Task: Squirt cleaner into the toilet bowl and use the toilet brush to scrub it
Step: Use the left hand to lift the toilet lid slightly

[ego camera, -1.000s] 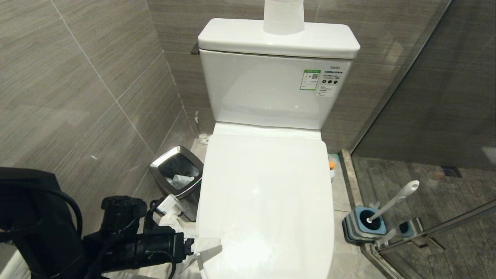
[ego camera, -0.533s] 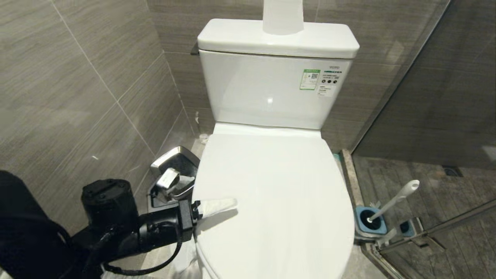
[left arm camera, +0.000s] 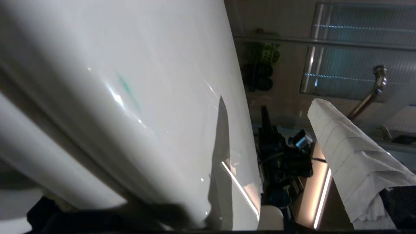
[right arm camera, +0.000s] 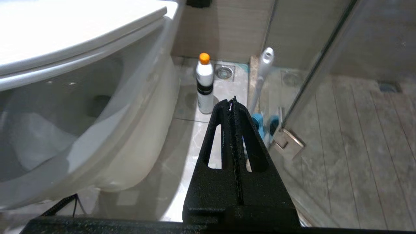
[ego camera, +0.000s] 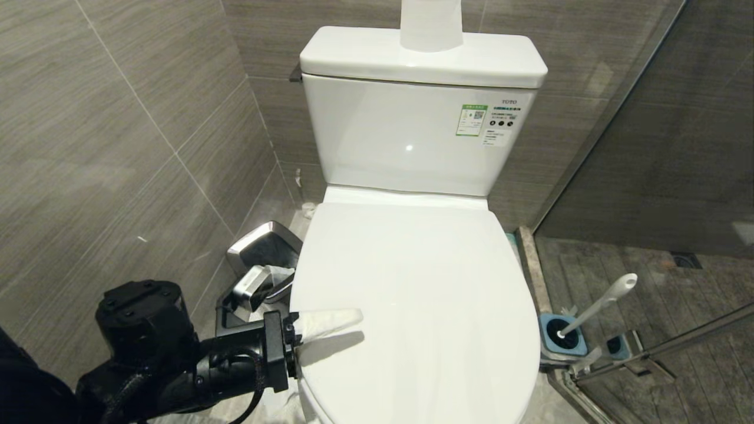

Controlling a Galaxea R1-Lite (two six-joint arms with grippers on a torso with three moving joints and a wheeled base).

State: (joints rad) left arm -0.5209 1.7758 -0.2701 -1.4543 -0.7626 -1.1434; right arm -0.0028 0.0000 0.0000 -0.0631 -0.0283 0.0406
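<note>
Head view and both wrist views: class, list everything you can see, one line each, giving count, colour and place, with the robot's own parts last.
toilet lid: one, white, partly raised over the bowl, centre.
cistern: one, white, against the back wall, green sticker on its front.
paper roll: one, white, on the cistern top.
waste bin: one, dark with steel rim, floor left of the toilet.
toilet brush: one, white handle, in a blue holder, floor right of the toilet.
cleaner bottle: one, white with orange cap, upright on the floor beside the toilet base.
glass shower door: one, clear, right.
left pincer: black, open, fingers wrapped in white paper, at the lid's left edge.
right pincer: black, shut, low beside the toilet.
</note>
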